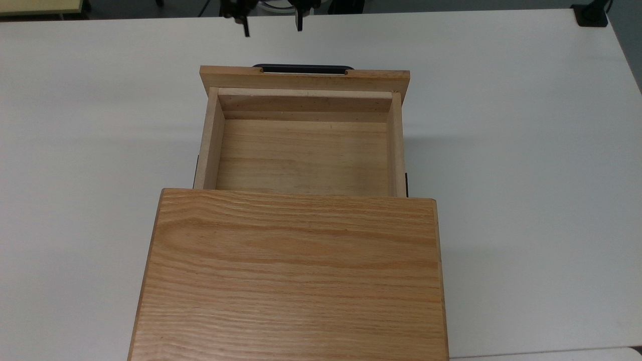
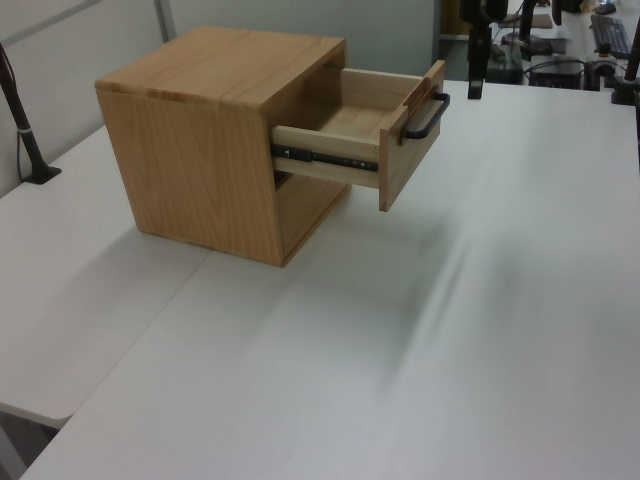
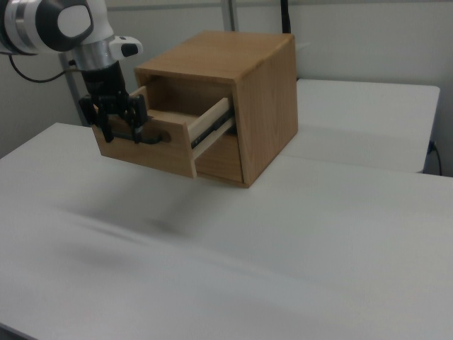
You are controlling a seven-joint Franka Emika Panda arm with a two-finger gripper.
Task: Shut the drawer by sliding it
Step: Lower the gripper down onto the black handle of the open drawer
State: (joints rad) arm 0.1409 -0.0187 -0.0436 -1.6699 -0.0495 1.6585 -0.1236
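The drawer (image 1: 303, 155) stands pulled far out of the oak cabinet (image 1: 293, 276), empty inside, its front panel toward the top view's top. Its thin black bar handle (image 1: 301, 68) lies along the panel's outer face. My gripper (image 1: 272, 25) hangs open beyond the handle, its two dark fingers spread wide and apart from the bar. In the right view the gripper (image 3: 122, 127) sits just in front of the drawer's front panel (image 3: 159, 152), level with the handle. In the left view one finger (image 2: 475, 85) shows past the handle (image 2: 425, 117).
The cabinet rests on a white table (image 1: 501, 150) with wide bare room on both sides. A black clamp (image 1: 591, 15) sits at the top view's top right corner. A black post (image 2: 25, 140) stands at the left view's left edge.
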